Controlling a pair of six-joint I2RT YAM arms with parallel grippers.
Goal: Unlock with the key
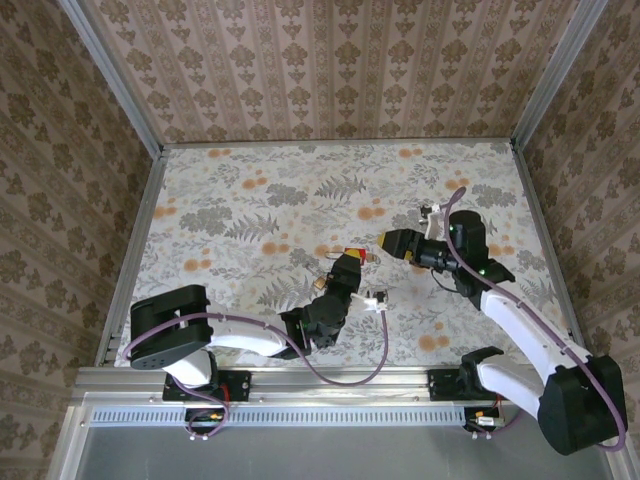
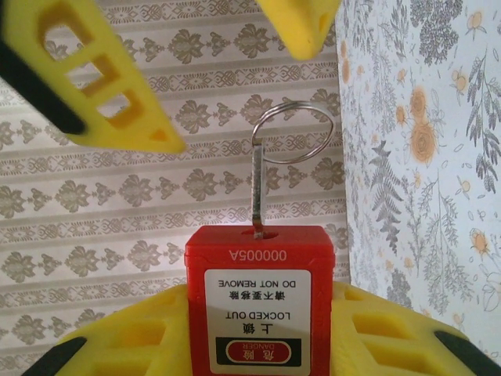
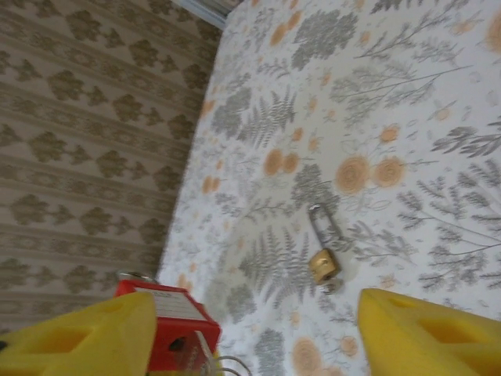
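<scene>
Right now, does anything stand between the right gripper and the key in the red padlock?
Nothing visible does. The key stands out of the red padlock, which the left gripper holds, and the open right gripper is beyond it with air between. The brass padlock lies on the table, not between them.

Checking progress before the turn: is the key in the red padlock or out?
In. The key has its blade sunk into the red padlock, ring sticking out.
</scene>
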